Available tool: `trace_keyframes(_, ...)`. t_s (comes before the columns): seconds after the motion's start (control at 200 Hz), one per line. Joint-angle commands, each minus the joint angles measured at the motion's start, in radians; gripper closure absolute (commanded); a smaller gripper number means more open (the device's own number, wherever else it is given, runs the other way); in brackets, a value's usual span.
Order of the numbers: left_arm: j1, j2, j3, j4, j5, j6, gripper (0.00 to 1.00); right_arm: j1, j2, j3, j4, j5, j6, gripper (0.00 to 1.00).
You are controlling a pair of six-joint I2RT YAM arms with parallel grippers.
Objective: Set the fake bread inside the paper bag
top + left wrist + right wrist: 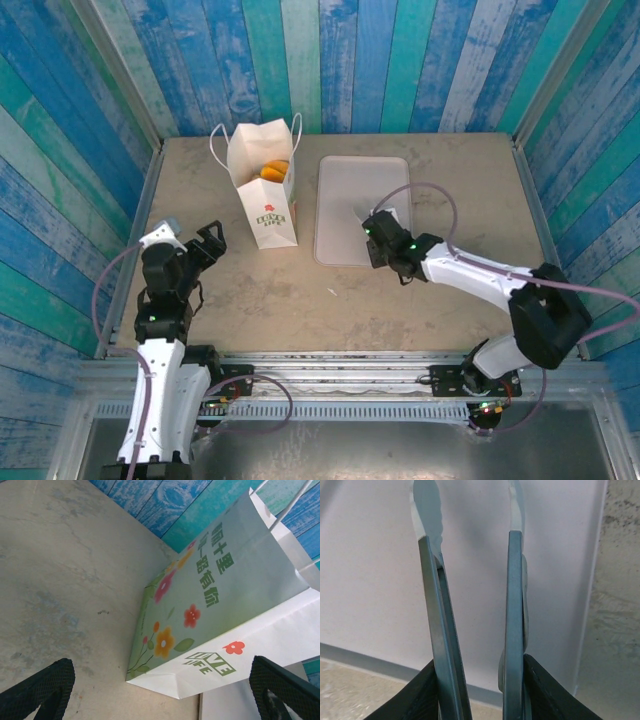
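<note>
Some fake bread [273, 171] lies inside the paper bag [268, 215]. The right gripper [376, 226] clamps metal tongs [515, 605] over the tray [345, 190]; the left gripper [208, 243], jaws apart, sits near-left of the bag.

Illumination bright, diffuse. Soft shadows on the tray [370, 580] ahead of the right tool [481, 695]; tongs [432, 630] tips slightly defocused.

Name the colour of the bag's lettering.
Green, on the paper bag; clearest in the left wrist view.
</note>
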Motion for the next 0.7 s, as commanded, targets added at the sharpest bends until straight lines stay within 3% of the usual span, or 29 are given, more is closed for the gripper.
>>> trace_keyframes(0.0, 0.005, 0.001, -0.007, 0.022, -0.040, -0.005, 0.06, -0.007, 0.009, -0.013, 0.086, 0.020, -0.002, 0.57)
trace_keyframes(0.696, 0.005, 0.055, 0.038, 0.045, -0.104, -0.006, 0.06, -0.008, -0.046, -0.190, 0.028, -0.087, 0.172, 0.38)
